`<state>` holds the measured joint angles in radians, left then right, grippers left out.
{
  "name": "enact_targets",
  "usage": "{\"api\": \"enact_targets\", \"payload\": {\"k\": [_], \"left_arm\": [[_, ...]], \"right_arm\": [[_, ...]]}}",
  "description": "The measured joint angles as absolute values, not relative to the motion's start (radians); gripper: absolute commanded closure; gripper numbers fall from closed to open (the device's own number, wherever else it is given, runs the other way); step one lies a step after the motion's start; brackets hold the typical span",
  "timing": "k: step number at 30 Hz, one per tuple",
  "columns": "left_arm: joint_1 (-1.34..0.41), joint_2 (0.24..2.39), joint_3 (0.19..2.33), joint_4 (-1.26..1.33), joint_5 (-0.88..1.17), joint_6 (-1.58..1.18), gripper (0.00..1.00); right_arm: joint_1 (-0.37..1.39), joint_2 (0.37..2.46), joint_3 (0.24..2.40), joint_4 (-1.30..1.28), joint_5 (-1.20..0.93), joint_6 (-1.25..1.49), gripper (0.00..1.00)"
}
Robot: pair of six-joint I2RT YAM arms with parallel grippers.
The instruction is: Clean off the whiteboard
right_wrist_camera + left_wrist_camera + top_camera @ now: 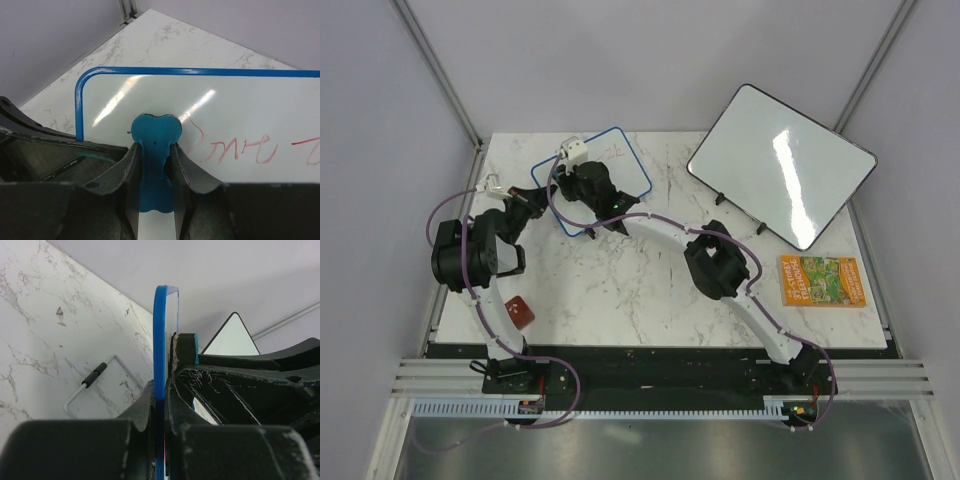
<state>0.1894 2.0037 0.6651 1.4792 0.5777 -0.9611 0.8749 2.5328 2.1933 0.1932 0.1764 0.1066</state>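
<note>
Right end effector (154, 151) pinches eraser (155, 129) against whiteboard (240, 100); left end effector (163, 386) clamps rim; larger board (782, 163) nearby.

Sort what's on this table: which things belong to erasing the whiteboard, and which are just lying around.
Job in hand:
blue-rimmed whiteboard with its wire stand
red scribbles
blue eraser, held in right gripper
left gripper, clamping the rim

Lying about:
black-rimmed whiteboard
colourful booklet
small red block
</note>
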Motion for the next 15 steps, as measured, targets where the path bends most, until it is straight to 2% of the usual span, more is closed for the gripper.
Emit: {"api": "enact_targets", "payload": {"k": [8,15], "left_arm": [[0.189,2.004,0.667,1.472,0.575,-0.962,0.98],[0.188,2.004,0.669,1.473,0.577,-0.961,0.98]], "right_arm": [[0.880,2.587,2.308,0.142,0.196,0.079,1.00],[0.860,2.591,2.322,0.125,0.191,0.106,1.00]]}}
